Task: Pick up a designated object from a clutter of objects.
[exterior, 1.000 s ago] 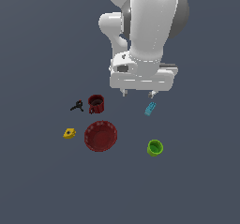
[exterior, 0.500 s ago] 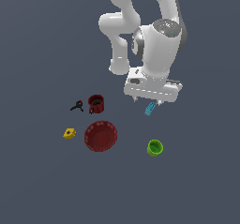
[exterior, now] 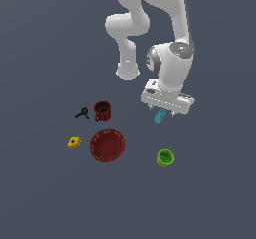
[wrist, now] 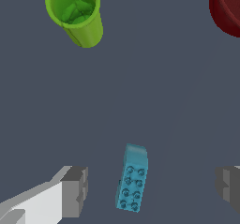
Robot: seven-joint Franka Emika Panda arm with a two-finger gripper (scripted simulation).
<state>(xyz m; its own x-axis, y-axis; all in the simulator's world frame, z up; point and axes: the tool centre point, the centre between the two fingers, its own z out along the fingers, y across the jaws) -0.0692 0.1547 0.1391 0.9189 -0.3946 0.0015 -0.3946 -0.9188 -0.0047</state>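
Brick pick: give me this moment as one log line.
phase: approach | end effector: open, astride brick, no contact | cup: upright, apart | bowl: apart

A cyan studded toy brick (wrist: 132, 178) lies on the dark slate-grey counter (exterior: 45, 193). The cup (wrist: 76, 12) is lime green, the bowl (exterior: 107, 145) deep red, the mug (exterior: 102, 111) dark red, the angular block (exterior: 74, 142) yellow, the clamp-like piece (exterior: 82, 113) black. The arm (exterior: 170, 68) is white; the tool (wrist: 152, 188) has grey fingers (wrist: 75, 191).
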